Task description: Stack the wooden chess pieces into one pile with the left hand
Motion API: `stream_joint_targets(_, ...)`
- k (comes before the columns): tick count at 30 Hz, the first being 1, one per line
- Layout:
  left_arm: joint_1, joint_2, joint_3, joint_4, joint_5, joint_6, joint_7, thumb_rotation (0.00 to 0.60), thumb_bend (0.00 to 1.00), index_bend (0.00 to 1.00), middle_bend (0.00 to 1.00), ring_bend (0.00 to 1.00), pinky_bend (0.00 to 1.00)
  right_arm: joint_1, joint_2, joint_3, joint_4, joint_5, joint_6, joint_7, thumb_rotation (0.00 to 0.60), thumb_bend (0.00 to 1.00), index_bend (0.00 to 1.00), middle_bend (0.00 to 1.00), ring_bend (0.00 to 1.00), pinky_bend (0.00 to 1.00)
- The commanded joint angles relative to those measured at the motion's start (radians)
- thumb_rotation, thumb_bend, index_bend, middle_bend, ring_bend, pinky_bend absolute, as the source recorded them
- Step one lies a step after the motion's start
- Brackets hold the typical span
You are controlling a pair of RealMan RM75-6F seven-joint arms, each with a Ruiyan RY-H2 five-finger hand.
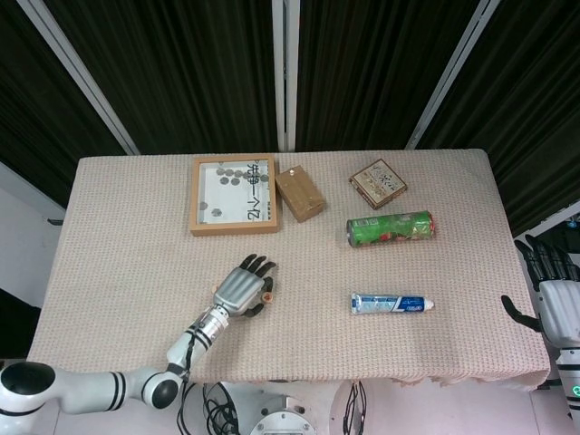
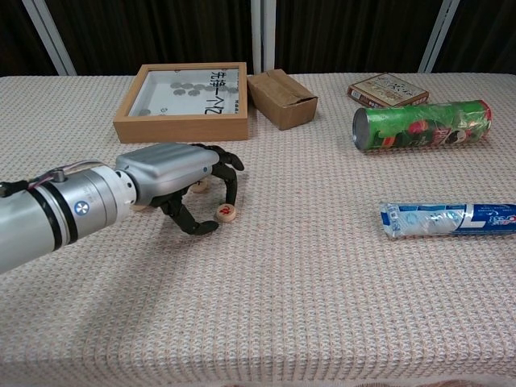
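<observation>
We see the left hand (image 2: 173,173) low over the bench (image 2: 322,306), palm down, its dark fingers (image 2: 229,179) curved downward and its thumb reaching toward them from below. Between thumb and fingers lies a wooden chess piece (image 2: 226,213) with a red mark, flat on the cloth; a fingertip comes down just at its far edge, but we cannot tell whether the hand actually pinches it. A second chess piece (image 2: 200,186) shows partly under the fingers, just behind the first and closer to the palm, and a pale bit of a third disc (image 2: 142,206) peeps out beneath the wrist side of the hand. In the head view the left hand (image 1: 239,290) hides most of this, with only the red-marked piece (image 1: 267,294) showing near its fingertips and a pale bit of another disc beside the palm.

Beyond the fingertips stands a wooden tray (image 2: 182,122), and a cardboard box (image 2: 281,97) sits just beside the tray. Well off to the thumb side of the hand lie a green can (image 2: 422,124) on its side, a toothpaste tube (image 2: 448,218) nearer to us, and a small patterned box (image 2: 388,89) farthest back.

The right hand (image 1: 552,299) hangs off the bench edge, well apart from everything, fingers spread and holding nothing.
</observation>
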Motion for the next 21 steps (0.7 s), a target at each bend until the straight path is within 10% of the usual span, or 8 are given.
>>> stream_joint_targets(1, 0.0, -0.001, 0.003, 0.004, 0.008, -0.001, -0.012, 0.6, 0.28, 0.43, 0.09, 0.0, 0.0, 0.0, 0.0, 0.0, 0.0, 0.0, -0.001, 0.0, 0.6, 0.24, 0.0, 0.0, 0.0, 0.0)
stream_joint_targets(21, 0.0, -0.007, 0.004, 0.017, 0.02, 0.007, -0.046, 0.6, 0.28, 0.48, 0.11, 0.0, 0.0, 0.002, 0.0, -0.001, 0.0, 0.0, -0.008, -0.002, 0.6, 0.24, 0.0, 0.0, 0.0, 0.0)
